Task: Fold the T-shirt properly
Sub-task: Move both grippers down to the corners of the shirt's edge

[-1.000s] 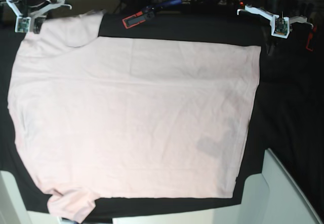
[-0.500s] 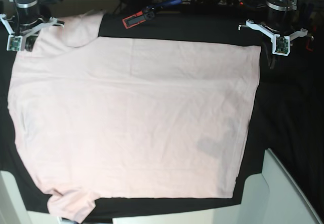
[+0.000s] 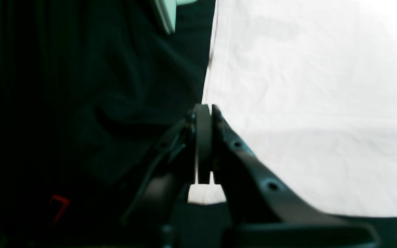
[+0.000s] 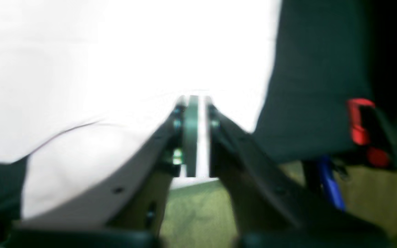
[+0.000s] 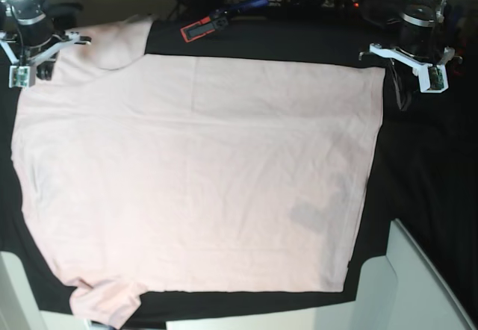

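Now the left claw (image 3: 204, 144) looks pressed together, empty; the right claw (image 4: 197, 137) shows a thin gap. Each should open wide before pinching the T-shirt (image 5: 202, 173) edge beside it.

Your left tool (image 3: 203, 144) shows its jaws nearly touching and empty. Your right tool (image 4: 195, 137) shows a narrow gap and grips nothing.
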Controlling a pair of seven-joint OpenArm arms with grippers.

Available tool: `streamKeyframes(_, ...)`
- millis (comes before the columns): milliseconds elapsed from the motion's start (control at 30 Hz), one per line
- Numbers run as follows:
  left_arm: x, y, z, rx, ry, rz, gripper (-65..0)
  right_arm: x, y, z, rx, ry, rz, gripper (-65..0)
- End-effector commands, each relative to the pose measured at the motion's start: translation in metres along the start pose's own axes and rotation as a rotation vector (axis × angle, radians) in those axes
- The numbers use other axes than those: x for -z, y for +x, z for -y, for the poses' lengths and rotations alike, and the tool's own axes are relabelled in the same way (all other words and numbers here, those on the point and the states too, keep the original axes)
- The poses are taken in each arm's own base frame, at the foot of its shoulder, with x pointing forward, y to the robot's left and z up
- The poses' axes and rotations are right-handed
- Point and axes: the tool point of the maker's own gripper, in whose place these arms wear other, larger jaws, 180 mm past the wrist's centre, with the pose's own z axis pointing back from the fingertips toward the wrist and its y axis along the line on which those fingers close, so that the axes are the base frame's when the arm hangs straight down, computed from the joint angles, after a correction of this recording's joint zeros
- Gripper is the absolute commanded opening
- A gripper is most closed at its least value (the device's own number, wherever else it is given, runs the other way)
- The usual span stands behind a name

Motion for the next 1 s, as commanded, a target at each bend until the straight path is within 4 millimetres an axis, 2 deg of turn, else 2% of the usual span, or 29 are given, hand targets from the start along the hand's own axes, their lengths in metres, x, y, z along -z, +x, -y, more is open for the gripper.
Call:
streamKeyframes(0, 0.000, 0.006, -0.005, 0.002, 0.001, 0.011, -56.6, -0.003, 0.009, 0.003, -0.006, -0.005, 0.037, -51.7)
streamKeyframes(100, 0.002, 0.002, -0.008, -0.005, -0.006, -0.031, -44.8, -0.002, 0.011, -0.001, -0.014, 0.014, 0.043, -34.0)
streamKeyframes(167, 0.002, 0.001, -0.009, 0.030, -0.001, -0.034, -41.7, -0.002, 0.011, -0.008, -0.029, 0.054, 0.042, -25.1)
streamKeyframes(200, 0.001, 0.000, -0.010, 0.053, 0.003, -0.038, -41.7, -0.002, 0.012, -0.012, -0.026, 0.078, 0.047, -22.9)
streamKeyframes(233, 0.001, 0.000, -0.011, 0.079, 0.007, -0.038, -41.7, -0.003, 0.014, -0.012, 0.003, 0.099, 0.063, -22.2)
streamKeyframes(300, 0.001, -0.002, -0.012, 0.126, 0.017, -0.042, -41.7, -0.006, 0.023, 0.003, 0.124, 0.109, 0.108, -22.2)
streamKeyframes(367, 0.000, -0.002, -0.012, 0.142, 0.020, -0.042, -41.7, -0.003, 0.018, 0.022, 0.209, 0.110, 0.073, -22.2)
streamKeyframes(433, 0.000, -0.002, -0.012, 0.136, 0.019, -0.042, -41.7, 0.002, 0.012, 0.044, 0.216, 0.100, 0.015, -22.2)
streamKeyframes(533, 0.000, -0.003, -0.012, 0.140, 0.020, -0.044, -41.7, 0.010, -0.007, 0.058, 0.224, 0.111, -0.066, -22.3)
streamKeyframes(700, -0.002, -0.011, -0.015, 0.146, 0.020, -0.065, -41.7, 0.018, -0.029, 0.060, 0.269, 0.136, -0.115, -22.3)
streamKeyframes(800, -0.001, -0.020, -0.018, 0.144, 0.026, -0.089, -41.8, 0.026, -0.035, 0.065, 0.281, 0.144, -0.133, -22.3)
streamKeyframes(967, -0.001, -0.024, -0.020, 0.145, 0.031, -0.099, -41.8, 0.038, -0.043, 0.076, 0.309, 0.150, -0.164, -22.3)
